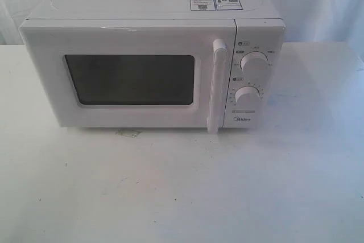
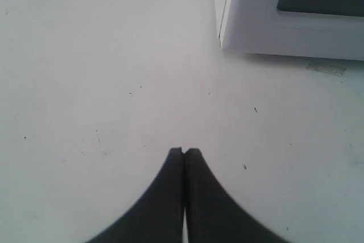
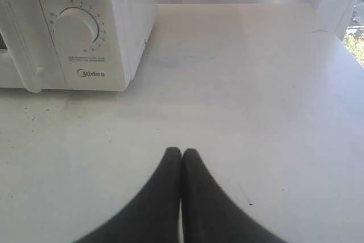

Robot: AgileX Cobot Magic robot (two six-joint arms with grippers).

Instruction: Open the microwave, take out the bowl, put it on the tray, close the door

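White boxy Midea microwave [image 1: 153, 66] closed up, nothing started yet

From the outside camera it sat toward 12 o'clock on the white tabletop [image 1: 182, 197], its white door with the dark rounded window [image 1: 131, 78] fully closed, the vertical white bar handle [image 1: 218, 86] at the door's 3 o'clock edge and two round white dials [image 1: 254, 62] just past that. Small cream bowl? Presumably inside, but the window was too dark to tell, and no tray showed anywhere. Left gripper [image 2: 184, 152] was pinched closed on nothing, over bare table off the microwave's hinge-side corner; right gripper [image 3: 181, 151] was clenched empty too, out by the dial side. My guess: the right arm sat nearest the handle because the door pull comes first.
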